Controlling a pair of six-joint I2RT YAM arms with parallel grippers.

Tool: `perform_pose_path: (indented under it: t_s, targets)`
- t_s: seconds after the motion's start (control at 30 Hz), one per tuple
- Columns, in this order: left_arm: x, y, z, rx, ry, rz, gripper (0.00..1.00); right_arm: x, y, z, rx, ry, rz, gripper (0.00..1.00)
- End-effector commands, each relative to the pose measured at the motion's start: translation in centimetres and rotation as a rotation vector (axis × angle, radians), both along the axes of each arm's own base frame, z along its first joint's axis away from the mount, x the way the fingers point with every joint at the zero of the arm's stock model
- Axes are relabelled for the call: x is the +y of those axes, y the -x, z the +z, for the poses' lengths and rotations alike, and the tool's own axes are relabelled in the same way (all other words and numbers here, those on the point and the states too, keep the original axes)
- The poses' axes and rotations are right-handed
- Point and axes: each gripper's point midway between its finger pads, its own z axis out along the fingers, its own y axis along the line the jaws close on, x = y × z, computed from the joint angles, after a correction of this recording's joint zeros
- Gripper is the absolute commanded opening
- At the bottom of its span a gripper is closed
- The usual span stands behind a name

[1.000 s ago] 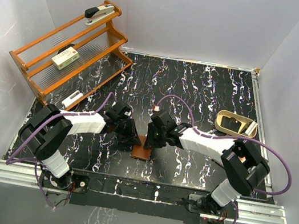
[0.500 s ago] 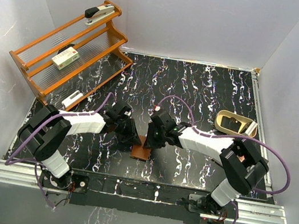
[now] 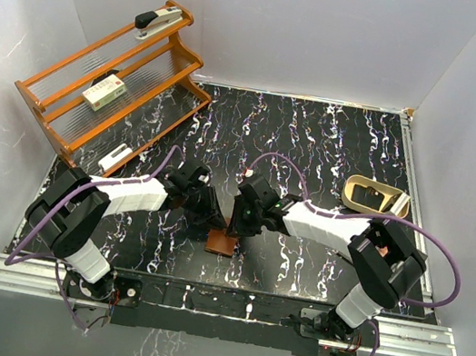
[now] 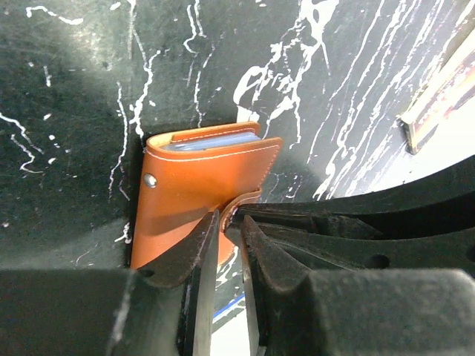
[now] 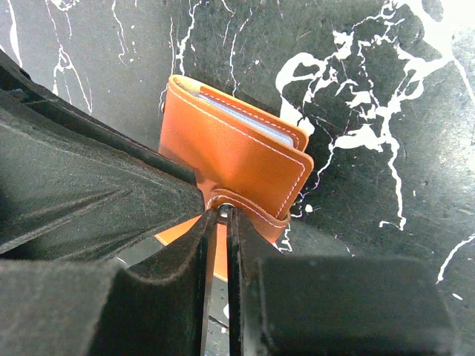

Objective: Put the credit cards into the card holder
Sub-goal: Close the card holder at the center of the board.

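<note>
The right gripper point(image 5: 220, 216) has its fingers point(image 5: 252, 256) almost together, pinching the tab point(image 5: 249, 205) right at their tips. The left gripper point(image 4: 225, 219) is just as narrow. Its tips nip the holder point(image 4: 200, 178) at the edge where the tab curls round, hard against the right gripper's tips.

Just beyond the tips the holder is folded shut over the table point(image 4: 67, 89); I cannot tell whether it rests there or hangs lifted. The cards point(image 4: 215, 141) show as a pale blue sliver inside the edge farthest from the fingers, so they look to be in already.

The step in hand seems to be fastening the tab. To do it well, I judge that the left should only steady the fold. The right should lead the tab flat across the outer face to the stud point(image 4: 151, 180), ahead and left of the left fingertips, and press squarely. Too hard a pull could twist the holder or spring the fold and let the cards slide out.
</note>
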Motion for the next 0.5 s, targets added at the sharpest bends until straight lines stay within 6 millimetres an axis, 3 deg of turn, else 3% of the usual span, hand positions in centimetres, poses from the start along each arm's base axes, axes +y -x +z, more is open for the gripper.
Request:
perform_pose_path:
  t_s: [0.0,0.23,0.47]
  targets:
    - [0.9,0.9,-0.2,0.024,-0.057,-0.019,0.16,-3.2,3.9,-4.2,0.141,0.197,0.060,0.11]
    - [2.7,2.0,-1.7,0.051,-0.148,-0.026,0.10,-3.3,4.7,-3.9,0.170,0.233,0.122,0.12]
    - [3.1,2.3,-2.9,0.050,-0.159,-0.023,0.09,-4.3,6.3,-5.8,0.276,0.328,0.196,0.14]
